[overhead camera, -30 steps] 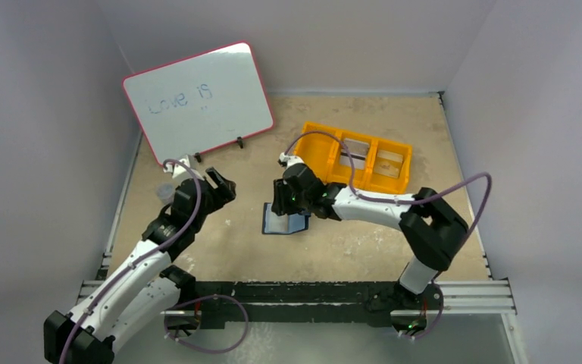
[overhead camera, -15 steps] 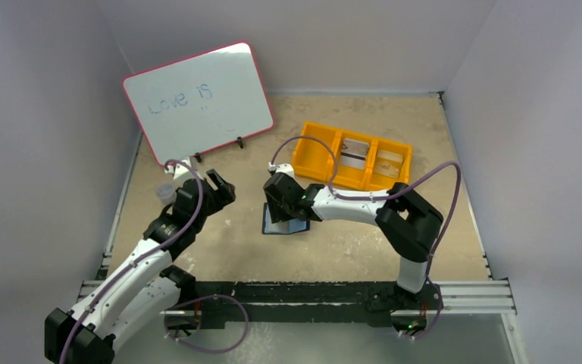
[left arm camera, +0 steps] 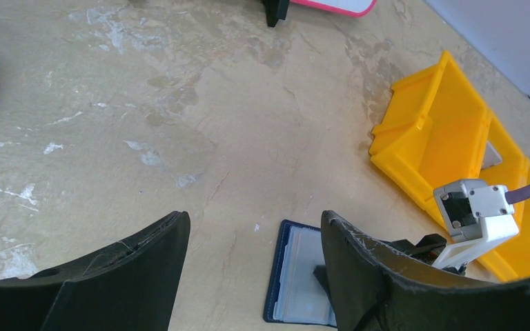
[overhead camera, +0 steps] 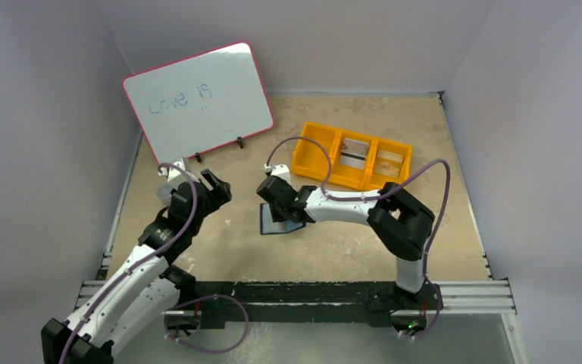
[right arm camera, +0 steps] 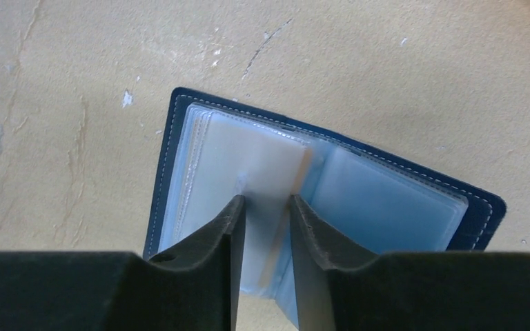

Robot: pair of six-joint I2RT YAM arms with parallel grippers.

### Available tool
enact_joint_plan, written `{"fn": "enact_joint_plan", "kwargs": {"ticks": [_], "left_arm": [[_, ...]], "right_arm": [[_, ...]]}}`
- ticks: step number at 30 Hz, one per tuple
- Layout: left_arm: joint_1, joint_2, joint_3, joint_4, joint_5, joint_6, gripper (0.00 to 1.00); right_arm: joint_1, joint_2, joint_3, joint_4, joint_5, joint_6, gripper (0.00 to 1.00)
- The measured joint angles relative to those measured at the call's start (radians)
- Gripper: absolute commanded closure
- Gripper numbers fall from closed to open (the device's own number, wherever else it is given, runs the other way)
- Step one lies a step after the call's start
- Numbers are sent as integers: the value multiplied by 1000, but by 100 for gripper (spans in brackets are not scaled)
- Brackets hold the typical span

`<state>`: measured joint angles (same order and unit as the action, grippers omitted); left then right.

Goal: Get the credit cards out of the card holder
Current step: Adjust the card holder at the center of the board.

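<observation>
The dark navy card holder (overhead camera: 284,224) lies open on the table, its pale see-through pockets up; it also shows in the left wrist view (left arm camera: 293,276) and the right wrist view (right arm camera: 386,200). My right gripper (overhead camera: 275,212) is low over its left half, and its jaws (right arm camera: 266,203) stand a narrow gap apart astride a see-through pocket leaf. Two whitish credit cards lie in the orange tray, one with a dark stripe (overhead camera: 355,152) and one plain (overhead camera: 390,161). My left gripper (overhead camera: 216,186) is open and empty to the left of the holder (left arm camera: 252,227).
The orange three-compartment tray (overhead camera: 311,155) stands behind and to the right of the holder. A pink-rimmed whiteboard (overhead camera: 197,102) leans at the back left. A small pale cup-like thing (overhead camera: 165,191) sits by the left arm. Walls close the table in.
My right gripper has moved left over the holder, from its right side to its left half, and the arm's elbow has folded in. The left arm has barely shifted.
</observation>
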<state>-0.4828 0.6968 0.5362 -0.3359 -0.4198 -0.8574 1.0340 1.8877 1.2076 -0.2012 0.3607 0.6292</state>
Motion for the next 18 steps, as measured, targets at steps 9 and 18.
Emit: {"fn": "enact_joint_plan", "kwargs": {"ticks": [9, 18], "left_arm": [[0, 10, -37, 8, 42, 0, 31], [0, 100, -61, 90, 174, 4, 32]], "right_arm": [[0, -8, -19, 23, 17, 5, 100], [-4, -51, -64, 73, -47, -8, 100]]}}
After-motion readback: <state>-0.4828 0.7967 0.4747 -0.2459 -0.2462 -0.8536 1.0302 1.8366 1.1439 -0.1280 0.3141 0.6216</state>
